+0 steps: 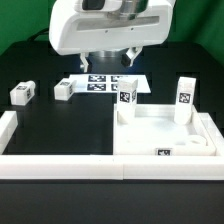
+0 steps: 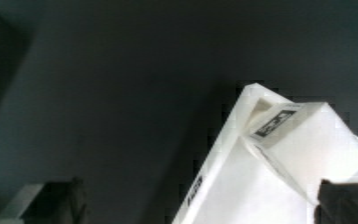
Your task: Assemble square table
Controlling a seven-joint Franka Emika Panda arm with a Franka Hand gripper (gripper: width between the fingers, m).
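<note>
End effector (image 1: 108, 60) hangs spread wide near 2 upright tagged legs (image 1: 185, 95).

Hangs at the top middle of the exterior view as a bulky white wrist with gripper (image 1: 107, 62) pointing down at a slight tilt; spreads two dark fingers (image 1: 84, 64) wide, clasping nothing. Shows in the wrist view only as blurred dark fingertips (image 2: 41, 202), far apart.

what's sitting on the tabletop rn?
Two legs stand upright on the tabletop, at its back corners. A tag shows near its front rim; whether that is another leg, cannot tell. The sockets under the standing legs are covered.
</note>
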